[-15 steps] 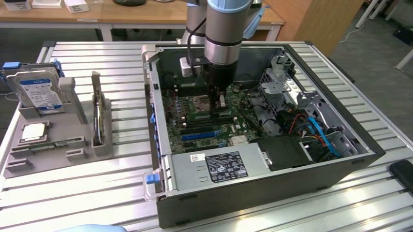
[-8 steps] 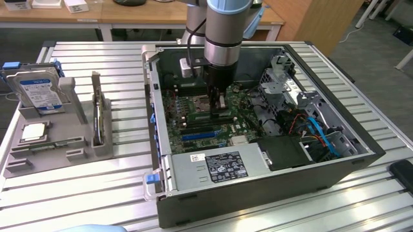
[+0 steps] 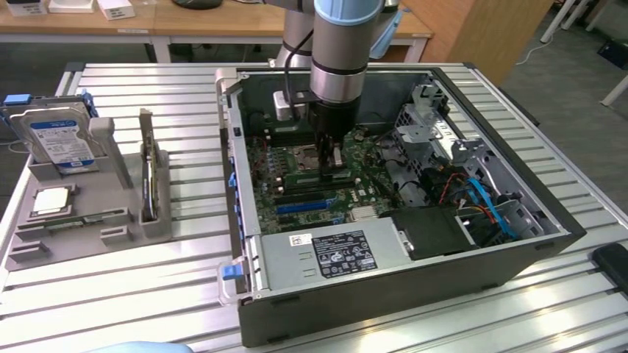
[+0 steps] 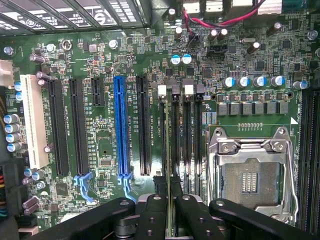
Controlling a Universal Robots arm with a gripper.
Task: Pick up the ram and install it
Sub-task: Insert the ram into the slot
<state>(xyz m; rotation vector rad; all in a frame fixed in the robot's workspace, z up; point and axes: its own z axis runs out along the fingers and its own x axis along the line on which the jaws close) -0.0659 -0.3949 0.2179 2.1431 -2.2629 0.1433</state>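
My gripper [image 3: 334, 156] reaches down into the open computer case [image 3: 549, 220], low over the motherboard [image 3: 294, 165]. It is shut on the ram [image 4: 167, 150], which the wrist view sees edge-on as a thin pale yellow-green strip running out from between the black fingers [image 4: 150, 215]. The ram lies along the row of black memory slots [image 4: 186, 140], in line with the slot nearest the long expansion slots. Whether it touches that slot I cannot tell. The empty processor socket [image 4: 247, 175] sits beside the memory slots.
A grey parts rack [image 3: 88, 220] on the exterior view's left holds a hard drive [image 3: 59, 140] with a blue-white label and a square silver processor [image 3: 54, 200]. The power supply [image 3: 334, 254], drive cage [image 3: 432, 125] and cables [image 3: 481, 198] crowd the case. A blue expansion slot [image 4: 120, 130] lies nearby.
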